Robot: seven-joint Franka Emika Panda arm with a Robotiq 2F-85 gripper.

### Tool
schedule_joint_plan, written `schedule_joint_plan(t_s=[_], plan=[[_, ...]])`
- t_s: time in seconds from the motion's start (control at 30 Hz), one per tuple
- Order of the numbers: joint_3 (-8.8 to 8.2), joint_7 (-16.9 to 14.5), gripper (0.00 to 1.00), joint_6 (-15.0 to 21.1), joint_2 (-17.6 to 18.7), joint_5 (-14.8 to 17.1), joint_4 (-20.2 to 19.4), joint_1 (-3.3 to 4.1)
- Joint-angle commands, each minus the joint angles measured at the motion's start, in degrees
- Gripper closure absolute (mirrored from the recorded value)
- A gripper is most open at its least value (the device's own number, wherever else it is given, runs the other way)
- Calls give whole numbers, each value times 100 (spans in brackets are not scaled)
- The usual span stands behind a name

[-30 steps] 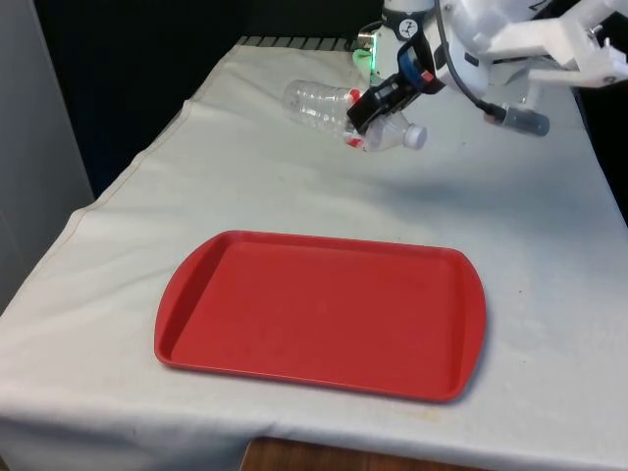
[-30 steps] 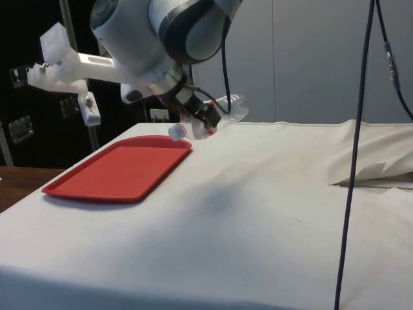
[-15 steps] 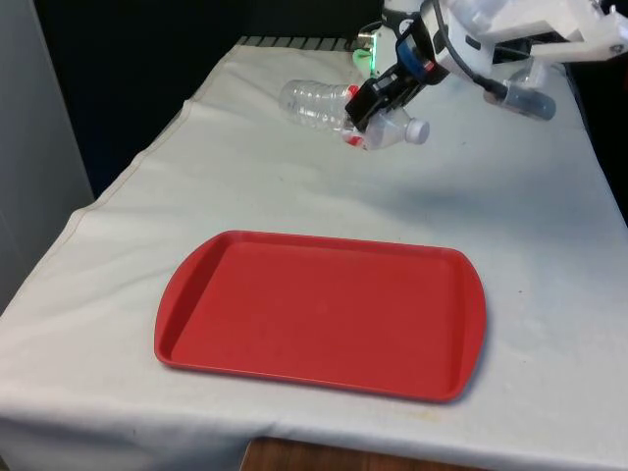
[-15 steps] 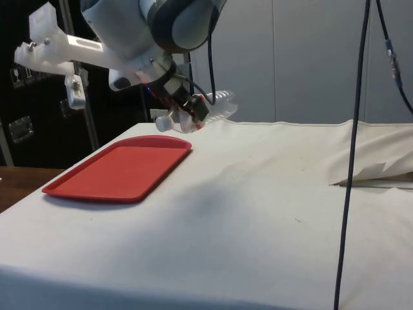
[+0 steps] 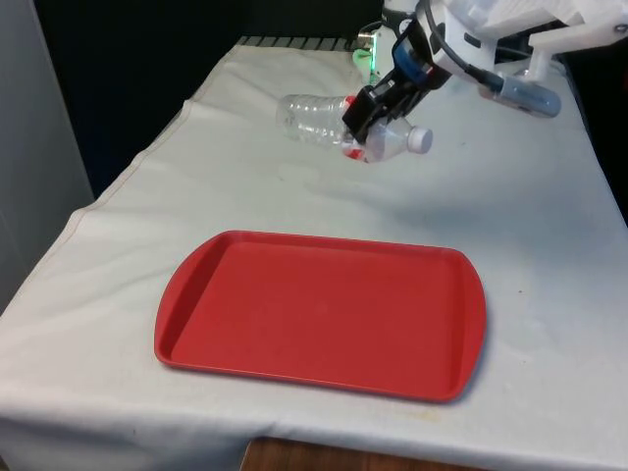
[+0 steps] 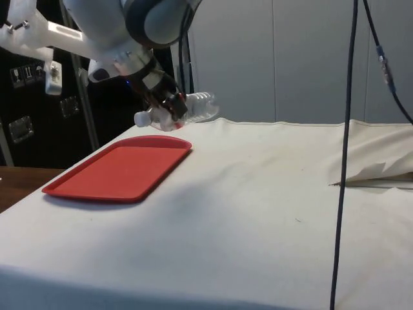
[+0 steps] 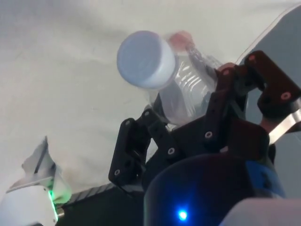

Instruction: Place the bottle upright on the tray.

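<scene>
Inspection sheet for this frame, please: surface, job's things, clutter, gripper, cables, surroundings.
Surface: table under a white cloth, wrinkled.
Job's things: clear plastic bottle with a white cap, held on its side in the air beyond the tray; flat red plastic tray, bare.
Clutter: nothing seen.
Gripper: black two-finger gripper, fingers shut on the bottle near its neck.
Cables: dark cable hanging in the side view.
Surroundings: black curtains, dark cabinets.

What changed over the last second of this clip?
The gripper carried the clear plastic bottle, lying sideways, slightly toward the front camera, nearer the red tray. Its jaws stayed clamped near the white cap. The tray did not move.
</scene>
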Motion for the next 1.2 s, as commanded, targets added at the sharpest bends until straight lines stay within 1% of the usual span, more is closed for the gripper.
schedule_joint_plan(t_s=[0.0, 0.13, 0.17, 0.2, 0.3, 0.37, 0.43, 0.47, 0.5, 0.53, 0.6, 0.8, 0.83, 0.87, 1.07, 1.1, 1.13, 1.17], plan=[[11, -69, 88, 57, 52, 69, 80, -40], [-11, -160, 88, 143, 132, 166, 212, -74], [-29, -120, 88, 97, 120, 126, 195, -40], [-23, -189, 88, 172, 155, 195, 246, -86], [-52, -269, 88, 252, 212, 275, 327, -109], [-86, -361, 88, 338, 264, 372, 407, -143], [-109, -435, 88, 390, 304, 453, 464, -155], [-143, -395, 88, 372, 281, 413, 435, -115], [-120, -470, 88, 418, 321, 487, 487, -166], [-132, -504, 88, 435, 338, 527, 516, -166], [-155, -613, 88, 516, 395, 642, 607, -201], [-218, -848, 88, 670, 498, 882, 756, -229], [-252, -773, 88, 630, 464, 814, 716, -183], [-229, -888, 88, 699, 510, 922, 779, -235], [-292, -1186, 88, 854, 619, 1220, 922, -269], [-338, -1163, 88, 854, 602, 1209, 900, -229], [-315, -1261, 88, 888, 642, 1295, 957, -275], [-321, -1306, 88, 917, 659, 1346, 985, -281]])
